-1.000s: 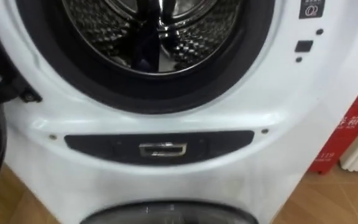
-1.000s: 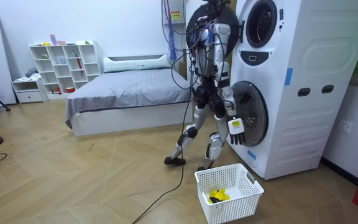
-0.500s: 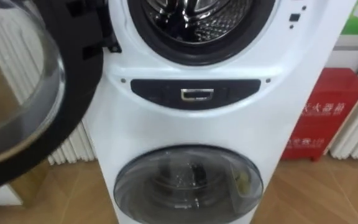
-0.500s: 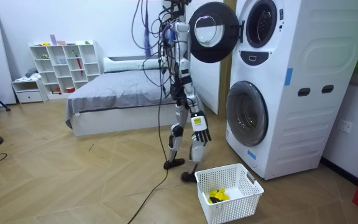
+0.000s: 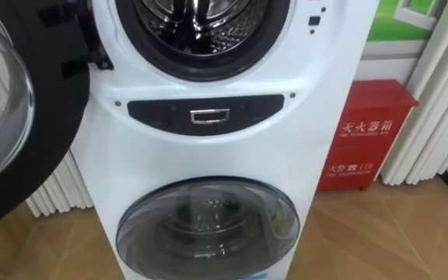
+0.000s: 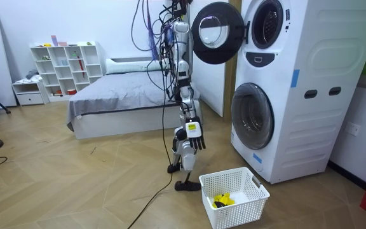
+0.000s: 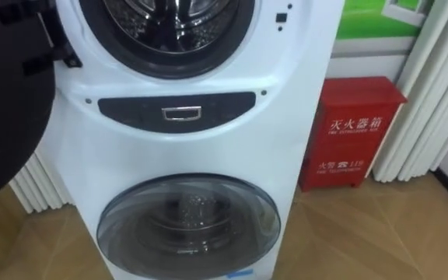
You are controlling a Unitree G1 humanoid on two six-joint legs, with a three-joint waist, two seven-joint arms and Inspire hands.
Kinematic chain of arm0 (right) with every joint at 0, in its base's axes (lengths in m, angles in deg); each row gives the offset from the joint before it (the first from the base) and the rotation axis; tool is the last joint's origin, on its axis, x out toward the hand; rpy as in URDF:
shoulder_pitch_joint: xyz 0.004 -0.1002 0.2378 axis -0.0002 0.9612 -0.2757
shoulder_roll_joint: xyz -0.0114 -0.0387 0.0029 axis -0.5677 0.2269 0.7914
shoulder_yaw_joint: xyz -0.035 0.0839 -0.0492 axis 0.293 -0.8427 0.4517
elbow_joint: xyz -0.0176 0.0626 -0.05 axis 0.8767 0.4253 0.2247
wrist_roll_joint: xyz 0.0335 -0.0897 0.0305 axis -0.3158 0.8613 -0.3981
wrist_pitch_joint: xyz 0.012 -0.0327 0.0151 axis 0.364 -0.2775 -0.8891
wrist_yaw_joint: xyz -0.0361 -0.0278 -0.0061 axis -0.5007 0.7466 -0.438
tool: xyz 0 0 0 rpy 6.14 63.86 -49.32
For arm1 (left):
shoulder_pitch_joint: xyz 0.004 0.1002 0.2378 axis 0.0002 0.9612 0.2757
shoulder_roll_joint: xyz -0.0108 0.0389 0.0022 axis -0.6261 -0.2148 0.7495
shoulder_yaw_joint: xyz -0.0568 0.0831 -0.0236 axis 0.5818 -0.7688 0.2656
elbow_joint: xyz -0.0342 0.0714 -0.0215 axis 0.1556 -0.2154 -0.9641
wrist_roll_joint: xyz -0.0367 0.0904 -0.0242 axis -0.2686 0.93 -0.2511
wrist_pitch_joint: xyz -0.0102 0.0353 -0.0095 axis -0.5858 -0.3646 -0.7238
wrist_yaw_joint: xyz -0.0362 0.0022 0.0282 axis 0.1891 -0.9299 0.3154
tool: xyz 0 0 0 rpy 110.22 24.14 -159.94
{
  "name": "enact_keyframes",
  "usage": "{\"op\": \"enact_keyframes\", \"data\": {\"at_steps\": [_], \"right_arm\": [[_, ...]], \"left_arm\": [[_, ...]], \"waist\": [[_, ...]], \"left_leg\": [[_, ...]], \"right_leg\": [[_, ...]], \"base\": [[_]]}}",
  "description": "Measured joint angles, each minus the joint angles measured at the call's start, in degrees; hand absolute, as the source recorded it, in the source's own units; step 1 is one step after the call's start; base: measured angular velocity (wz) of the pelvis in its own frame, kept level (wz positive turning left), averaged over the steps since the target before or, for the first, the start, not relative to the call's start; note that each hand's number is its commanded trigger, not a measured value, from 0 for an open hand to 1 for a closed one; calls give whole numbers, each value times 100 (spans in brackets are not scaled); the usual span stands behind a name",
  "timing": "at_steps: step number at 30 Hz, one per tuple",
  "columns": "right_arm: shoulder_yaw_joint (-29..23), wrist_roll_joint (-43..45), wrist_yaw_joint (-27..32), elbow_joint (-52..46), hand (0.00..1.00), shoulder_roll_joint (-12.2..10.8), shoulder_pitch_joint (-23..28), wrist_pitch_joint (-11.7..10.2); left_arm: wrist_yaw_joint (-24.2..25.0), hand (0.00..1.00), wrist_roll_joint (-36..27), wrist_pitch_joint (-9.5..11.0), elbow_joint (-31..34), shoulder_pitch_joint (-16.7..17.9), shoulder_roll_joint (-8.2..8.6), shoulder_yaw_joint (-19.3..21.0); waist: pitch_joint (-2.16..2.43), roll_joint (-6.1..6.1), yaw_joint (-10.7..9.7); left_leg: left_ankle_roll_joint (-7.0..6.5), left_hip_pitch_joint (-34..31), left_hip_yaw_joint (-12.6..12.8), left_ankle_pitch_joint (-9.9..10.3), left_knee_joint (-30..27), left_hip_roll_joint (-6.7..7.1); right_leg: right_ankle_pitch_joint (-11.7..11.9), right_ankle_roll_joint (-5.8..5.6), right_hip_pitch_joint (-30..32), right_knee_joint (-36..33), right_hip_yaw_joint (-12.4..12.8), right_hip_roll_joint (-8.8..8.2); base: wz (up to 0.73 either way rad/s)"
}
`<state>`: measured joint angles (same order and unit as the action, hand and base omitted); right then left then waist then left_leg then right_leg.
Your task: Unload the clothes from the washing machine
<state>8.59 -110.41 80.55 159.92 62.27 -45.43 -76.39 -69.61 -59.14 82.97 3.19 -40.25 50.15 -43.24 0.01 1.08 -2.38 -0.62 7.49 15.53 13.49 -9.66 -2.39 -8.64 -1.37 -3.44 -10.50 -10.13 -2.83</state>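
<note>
Washer (image 5: 325, 117) white; door (image 5: 53, 101) rim black; drum (image 5: 243, 19) dimpled silver; box (image 5: 368, 132) red; basket (image 6: 246, 207) white lattice; item (image 6: 222, 201) yellow.

Red metal cabinet (image 5: 368, 132) with white lettering, upright on the light wooden plank floor (image 5: 379, 233). Just right of it, white pleated curtain (image 5: 434, 93) hanging down to the floor. Above the cabinet, a green panel (image 5: 399, 15) on the wall. At lower left, a white pleated curtain (image 5: 53, 194).

In the room view: grey-covered bed (image 6: 126, 95) along the far wall; beside it, on the room view's left, a white open shelf unit (image 6: 65, 70) with small items; white plastic lattice basket (image 6: 234, 213) on the floor in the foreground.
</note>
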Motion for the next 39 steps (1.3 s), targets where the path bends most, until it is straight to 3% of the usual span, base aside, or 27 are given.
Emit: {"op": "enact_keyframes", "data": {"at_steps": [5, 8, 10, 11, 13, 19, 23, 24, 26, 28, 34, 39], "right_arm": [[-407, 36, -77, 37, 0, 20, 19, 1], [-864, 258, -119, 4, 0, 196, 15, -26], [-1095, 547, -103, -23, 0, 446, 76, -36], [-1115, 571, -99, -56, 0, 508, 110, -37], [-1286, 608, -60, -199, 0, 667, 228, -57], [-1318, 966, -110, -300, 0, 727, 382, -67], [-1328, 954, -169, -293, 0, 734, 423, -30], [-1328, 946, -179, -301, 0, 747, 440, -10], [-1328, 944, -189, -305, 0, 811, 452, 50], [-1372, 956, -188, -375, 0, 885, 591, 50], [-1564, 1041, -150, -429, 0, 943, 864, 173], [-1782, 1210, -164, -557, 0, 944, 1075, 172]], "left_arm": [[0, 0, -1098, -4, 79, -22, -121, 820], [-1, 0, -1741, -104, 396, -172, -593, 1321], [-1, 0, -2292, -72, 758, -402, -1130, 1730], [-1, 0, -2440, -38, 786, -472, -1295, 1744], [32, 0, -2963, 78, 869, -676, -1794, 1861], [162, 0, -2917, 96, 1373, -984, -2233, 2190], [239, 0, -2957, 79, 1408, -1144, -2606, 2199], [245, 0, -2966, 42, 1466, -1143, -2751, 2200], [310, 0, -2963, -27, 1487, -1157, -2995, 2199], [340, 0, -2969, -146, 1447, -1245, -3345, 2199], [344, 0, -2968, -227, 1344, -1407, -3775, 2211], [342, 0, -2947, -276, 1370, -1542, -3961, 2497]], "waist": [[-22, -14, 139], [-48, -84, 237], [-62, -207, 389], [-63, -244, 403], [-42, -465, 418], [8, -770, 530], [16, -690, 603], [36, -699, 620], [24, -625, 622], [34, -539, 688], [29, -567, 775], [31, -633, 810]], "left_leg": [[0, 20, -159, 0, -1, -1], [0, 6, -220, 1, 27, 4], [2, -2, -235, 10, 50, 11], [2, -12, -248, 11, 48, 13], [-1, -58, -325, 14, 29, 19], [4, -75, -332, 10, 10, 27], [11, -19, -342, 4, 1, 36], [11, -20, -347, 4, -3, 36], [11, -34, -368, 5, -12, 38], [11, -38, -389, 5, -11, 41], [16, -19, -427, 12, 16, 48], [22, -3, -395, 14, 11, 33]], "right_leg": [[-3, -4, -66, -3, -115, -10], [-3, -4, -118, 3, -152, -11], [-2, -5, -145, 47, -159, -7], [-2, -6, -154, 66, -166, -10], [0, -8, -157, 66, -244, -16], [-44, -12, -141, 59, -259, -23], [-130, -2, -153, -22, -244, -37], [-140, 1, -162, -11, -249, -37], [-144, 0, -163, -9, -265, -42], [-145, -2, -169, -6, -267, -45], [-141, -9, -197, -10, -306, -43], [-140, -8, -204, -18, -299, -29]], "base": [[11], [11], [0], [10], [15], [1], [0], [0], [5], [4], [3], [-1]]}}
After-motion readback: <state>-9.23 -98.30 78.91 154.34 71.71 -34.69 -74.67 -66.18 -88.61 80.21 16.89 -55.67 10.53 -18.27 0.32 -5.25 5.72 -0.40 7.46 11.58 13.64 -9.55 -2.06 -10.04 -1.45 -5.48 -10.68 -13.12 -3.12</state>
